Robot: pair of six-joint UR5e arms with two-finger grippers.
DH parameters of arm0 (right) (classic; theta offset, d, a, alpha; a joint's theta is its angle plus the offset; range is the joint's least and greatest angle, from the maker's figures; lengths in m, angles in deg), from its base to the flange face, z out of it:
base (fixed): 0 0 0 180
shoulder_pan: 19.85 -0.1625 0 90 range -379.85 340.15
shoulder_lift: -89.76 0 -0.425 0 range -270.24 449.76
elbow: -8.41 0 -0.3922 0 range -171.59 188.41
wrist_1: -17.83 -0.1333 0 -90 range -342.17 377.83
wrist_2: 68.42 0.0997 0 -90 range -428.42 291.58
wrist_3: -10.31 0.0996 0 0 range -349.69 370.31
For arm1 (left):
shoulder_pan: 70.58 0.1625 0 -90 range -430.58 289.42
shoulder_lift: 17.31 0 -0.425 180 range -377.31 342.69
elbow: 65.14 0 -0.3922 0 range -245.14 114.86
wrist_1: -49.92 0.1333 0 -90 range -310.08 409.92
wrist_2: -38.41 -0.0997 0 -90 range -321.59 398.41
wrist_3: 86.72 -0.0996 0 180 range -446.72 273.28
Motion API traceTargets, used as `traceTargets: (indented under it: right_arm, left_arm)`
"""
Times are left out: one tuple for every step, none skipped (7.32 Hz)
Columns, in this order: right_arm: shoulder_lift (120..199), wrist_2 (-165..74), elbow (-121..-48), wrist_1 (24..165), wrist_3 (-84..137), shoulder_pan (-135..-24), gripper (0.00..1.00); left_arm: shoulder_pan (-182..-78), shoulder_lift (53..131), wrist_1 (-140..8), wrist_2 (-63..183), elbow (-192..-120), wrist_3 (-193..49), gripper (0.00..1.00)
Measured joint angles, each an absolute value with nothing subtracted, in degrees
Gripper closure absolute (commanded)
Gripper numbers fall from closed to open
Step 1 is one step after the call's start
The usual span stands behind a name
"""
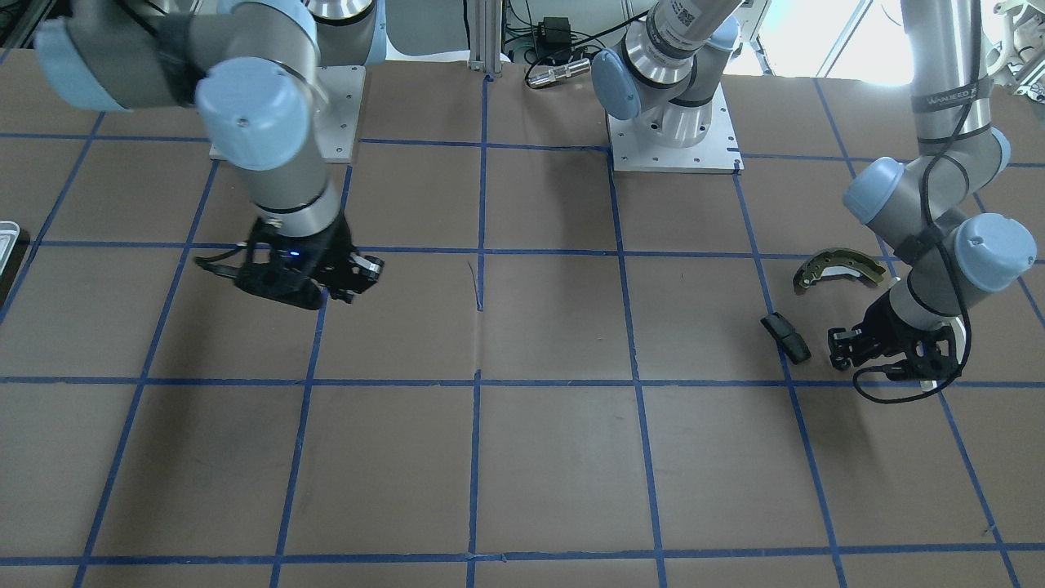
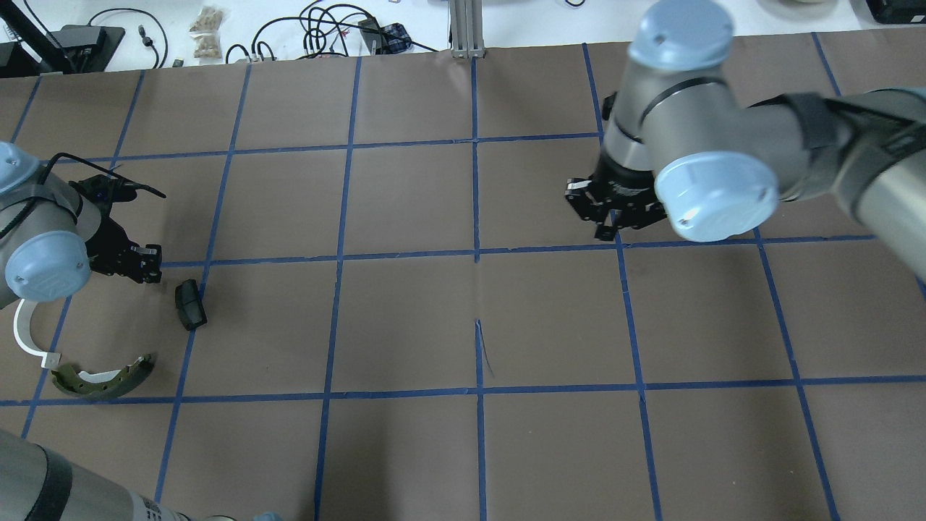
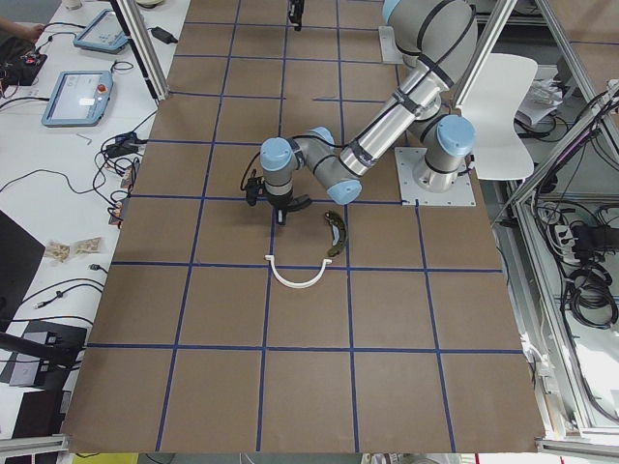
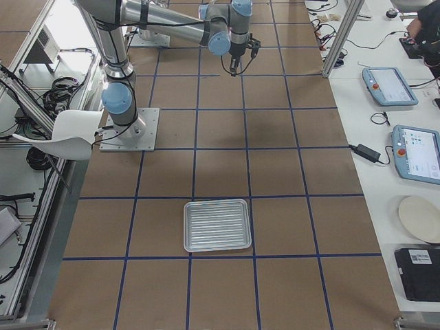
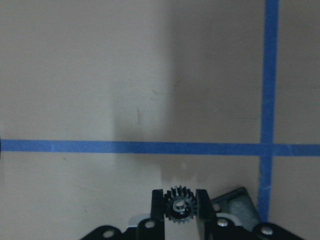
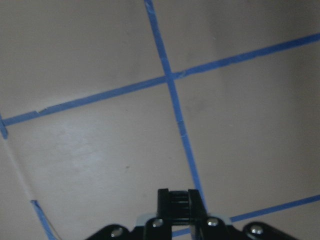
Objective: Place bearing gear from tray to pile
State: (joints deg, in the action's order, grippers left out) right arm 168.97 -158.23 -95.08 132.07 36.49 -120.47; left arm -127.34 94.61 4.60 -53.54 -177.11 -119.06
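My left gripper (image 5: 180,200) is shut on a small black bearing gear (image 5: 180,207) and holds it just above the brown table. In the overhead view this gripper (image 2: 148,264) is beside the pile: a black pad (image 2: 190,304), a rusty curved brake shoe (image 2: 101,376) and a white half-ring (image 2: 29,336). The pad (image 1: 785,337) lies just left of the gripper (image 1: 841,347) in the front view. My right gripper (image 2: 604,217) holds a small black part over the table's middle right; its fingers (image 6: 177,197) are closed on it. The ridged grey tray (image 4: 216,225) lies far off at the right end.
Blue tape lines (image 2: 476,253) divide the brown table into squares. Both arm bases (image 1: 673,139) stand at the robot's side. Cables and small items (image 2: 340,29) lie past the table's far edge. A sliver of the tray (image 1: 6,237) shows at the front view's left edge.
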Motion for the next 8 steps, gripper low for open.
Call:
traceTargets:
  right_arm:
    - [164.1, -157.7, -95.0, 139.5, 43.4, -125.6, 0.75]
    - [159.3, -156.2, -94.7, 146.7, 50.8, -129.4, 0.71]
    - [155.8, -154.6, -94.6, 152.0, 55.6, -131.6, 0.44]
    - [153.8, -153.9, -94.5, 154.8, 57.8, -132.6, 0.00]
    - [152.9, -153.8, -94.3, 156.0, 58.5, -133.0, 0.00]
    - [152.5, -154.2, -93.9, 156.4, 58.5, -133.1, 0.00]
    - [152.7, -154.5, -92.7, 156.3, 57.1, -132.8, 0.00]
    - [153.6, -155.2, -90.1, 153.9, 54.0, -131.9, 0.00]
  left_arm:
    - [-127.3, 94.0, 1.6, -53.5, -175.7, -119.7, 0.12]
    - [-127.7, 93.2, -3.6, -53.5, -172.8, -119.9, 0.12]
    - [-128.4, 92.5, -9.3, -53.5, -169.0, -119.8, 0.12]
    - [-130.0, 91.9, -13.6, -53.5, -165.8, -119.5, 0.12]
    - [-132.8, 91.3, -15.6, -53.6, -163.9, -117.8, 0.12]
    - [-136.0, 90.6, -16.3, -53.4, -163.4, -115.4, 0.12]
    - [-138.6, 90.0, -16.5, -52.9, -163.7, -113.7, 0.12]
    - [-140.9, 89.5, -16.6, -52.0, -164.2, -112.1, 0.12]
